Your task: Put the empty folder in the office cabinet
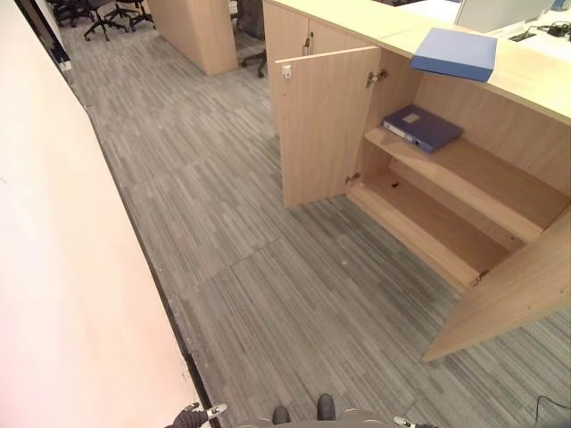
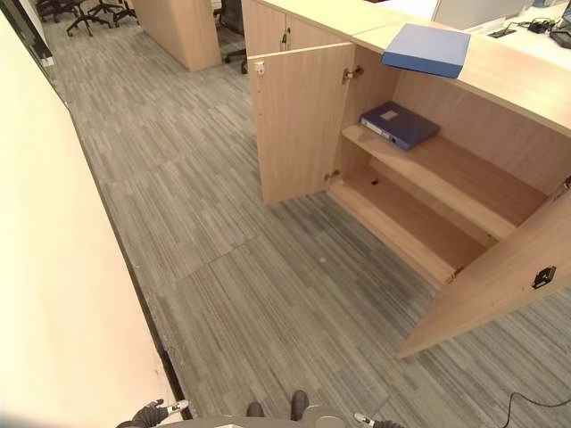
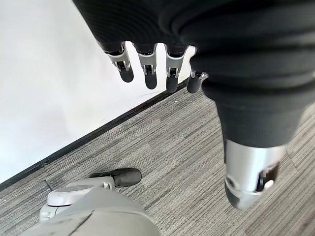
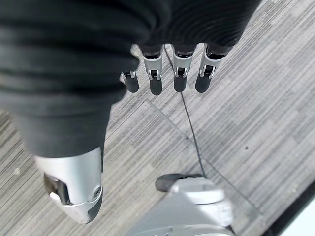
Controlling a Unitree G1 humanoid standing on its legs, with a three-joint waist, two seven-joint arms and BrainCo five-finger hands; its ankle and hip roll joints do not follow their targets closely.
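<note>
Two blue folders show in the head views: one lies flat on the desk (image 1: 526, 76) top, its corner jutting past the front edge (image 1: 455, 53); the other (image 1: 421, 127) lies flat on the upper shelf (image 1: 482, 174) of the open cabinet (image 1: 428, 223) below. Both cabinet doors stand wide, the left door (image 1: 326, 125) and the right door (image 1: 513, 294). Left robot hand (image 3: 147, 64) hangs over grey carpet (image 1: 268, 267) beside a white wall (image 1: 62, 294), fingers straight and apart, holding nothing. Right robot hand (image 4: 167, 69) hangs over the carpet likewise, fingers straight, empty
</note>
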